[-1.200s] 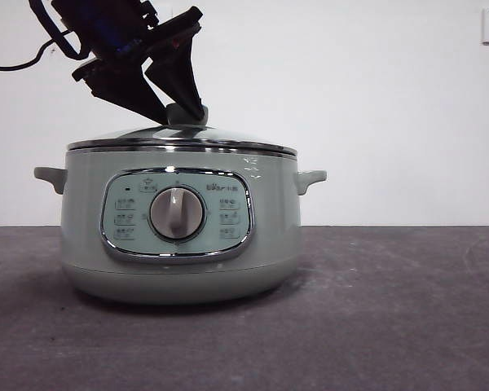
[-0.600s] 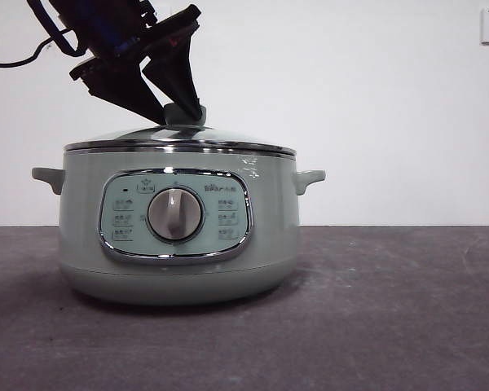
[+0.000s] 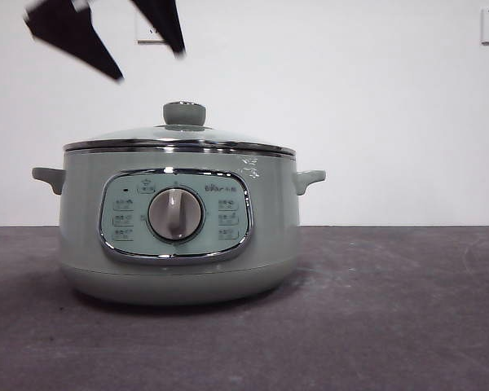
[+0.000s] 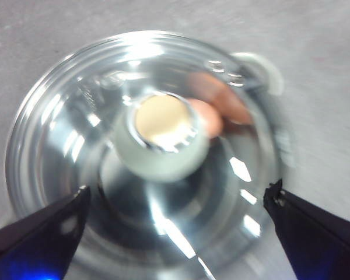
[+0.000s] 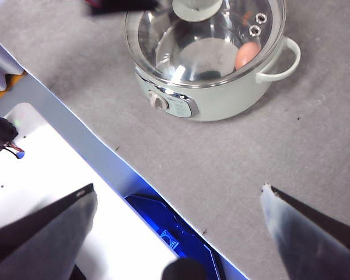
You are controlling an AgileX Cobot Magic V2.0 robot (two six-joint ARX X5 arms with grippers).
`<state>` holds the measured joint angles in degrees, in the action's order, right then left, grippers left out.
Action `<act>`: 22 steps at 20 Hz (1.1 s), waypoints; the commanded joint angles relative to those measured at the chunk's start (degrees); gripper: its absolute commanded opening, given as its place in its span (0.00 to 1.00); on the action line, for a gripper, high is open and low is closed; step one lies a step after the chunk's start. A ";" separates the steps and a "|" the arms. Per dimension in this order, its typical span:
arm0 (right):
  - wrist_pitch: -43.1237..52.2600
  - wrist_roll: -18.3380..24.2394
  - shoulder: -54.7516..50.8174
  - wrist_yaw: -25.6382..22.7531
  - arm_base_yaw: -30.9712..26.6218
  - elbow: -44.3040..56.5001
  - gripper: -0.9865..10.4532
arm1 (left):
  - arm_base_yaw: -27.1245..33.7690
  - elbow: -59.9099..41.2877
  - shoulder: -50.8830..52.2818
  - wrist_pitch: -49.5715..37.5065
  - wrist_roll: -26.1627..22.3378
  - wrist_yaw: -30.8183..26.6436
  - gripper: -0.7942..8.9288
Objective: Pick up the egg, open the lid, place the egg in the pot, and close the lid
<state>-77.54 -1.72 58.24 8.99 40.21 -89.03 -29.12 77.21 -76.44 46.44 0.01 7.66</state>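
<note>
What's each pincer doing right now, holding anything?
Left pincer: open, holding nothing, above the lid knob.
Right pincer: open, holding nothing, away from the pot.

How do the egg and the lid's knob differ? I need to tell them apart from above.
The egg is reddish-brown and oval; the knob is pale green and round. The egg lies inside the pot, under the glass; the knob sits atop the lid. Both are small.
</note>
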 commanded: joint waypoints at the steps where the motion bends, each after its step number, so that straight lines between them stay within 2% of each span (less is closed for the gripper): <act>1: -0.83 -0.09 0.50 0.11 0.13 0.13 0.50 | -0.20 3.41 2.19 8.92 -0.22 4.90 0.60; 4: -0.85 0.15 1.14 0.11 0.13 0.13 0.49 | -0.20 6.88 5.70 17.53 -0.28 9.33 0.59; 5: -0.85 0.15 1.36 0.13 0.13 0.13 0.45 | -0.22 7.72 6.80 19.91 -0.28 9.62 0.59; 6: -0.85 0.15 1.51 0.11 0.13 0.13 0.35 | -0.22 8.46 7.69 22.01 -0.31 9.77 0.54; 7: -0.85 0.35 1.66 0.11 0.13 0.13 0.22 | -0.22 8.83 8.63 23.58 -0.35 10.32 0.42; 8: -0.85 1.25 1.77 0.11 0.13 0.13 0.10 | -0.22 9.07 9.42 24.96 -0.59 10.67 0.23; 9: -0.85 1.88 1.77 0.09 0.13 0.13 0.08 | -0.22 9.09 10.16 26.18 -1.99 10.64 0.05; 12: 0.20 1.75 1.79 -0.04 0.13 0.13 0.09 | -0.22 9.09 11.04 27.91 -3.06 10.62 0.08; 15: 0.50 -1.03 1.51 -0.07 0.13 0.13 0.09 | -0.20 9.09 11.02 28.06 -3.04 10.49 0.08; 22: 0.50 -0.98 1.33 -0.13 0.13 0.13 0.09 | -0.15 9.09 10.97 27.76 -3.04 10.45 0.08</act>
<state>-77.52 -2.20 59.70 8.97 40.21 -89.03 -29.21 86.35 -65.41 74.48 -2.39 18.06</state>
